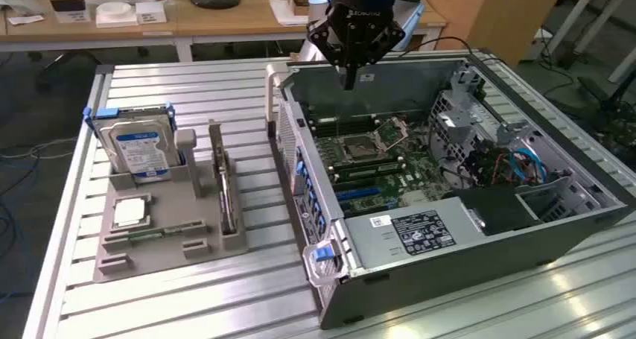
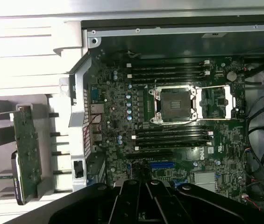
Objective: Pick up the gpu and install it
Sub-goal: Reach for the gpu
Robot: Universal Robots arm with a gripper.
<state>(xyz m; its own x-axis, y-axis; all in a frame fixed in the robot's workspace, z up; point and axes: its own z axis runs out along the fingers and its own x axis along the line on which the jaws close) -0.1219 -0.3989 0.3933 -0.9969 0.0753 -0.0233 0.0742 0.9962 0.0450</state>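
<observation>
The gpu (image 1: pixel 228 197) stands on edge in a slot of the grey holder (image 1: pixel 159 258) at the exterior view's left, thin and dark, with its pale bracket end up. In the wrist view the gpu (image 2: pixel 27 154) shows its green board beside the case wall. My gripper (image 1: pixel 350 82) hangs over the far end of the open computer case (image 1: pixel 556 227), well apart from the gpu, fingers together and holding nothing. From the wrist, the gripper (image 2: pixel 146 193) is above the motherboard (image 2: pixel 113 116), near a blue slot (image 2: pixel 162 164).
On the holder also sit a silver hard drive (image 1: pixel 144 149) with a blue-white label, a processor chip (image 1: pixel 129 212) and a small memory stick (image 1: pixel 149 237). The case holds an empty processor socket (image 1: pixel 363 141), a power supply (image 1: pixel 422 231) and cables (image 1: pixel 522 164). A wooden desk (image 1: pixel 199 18) stands behind.
</observation>
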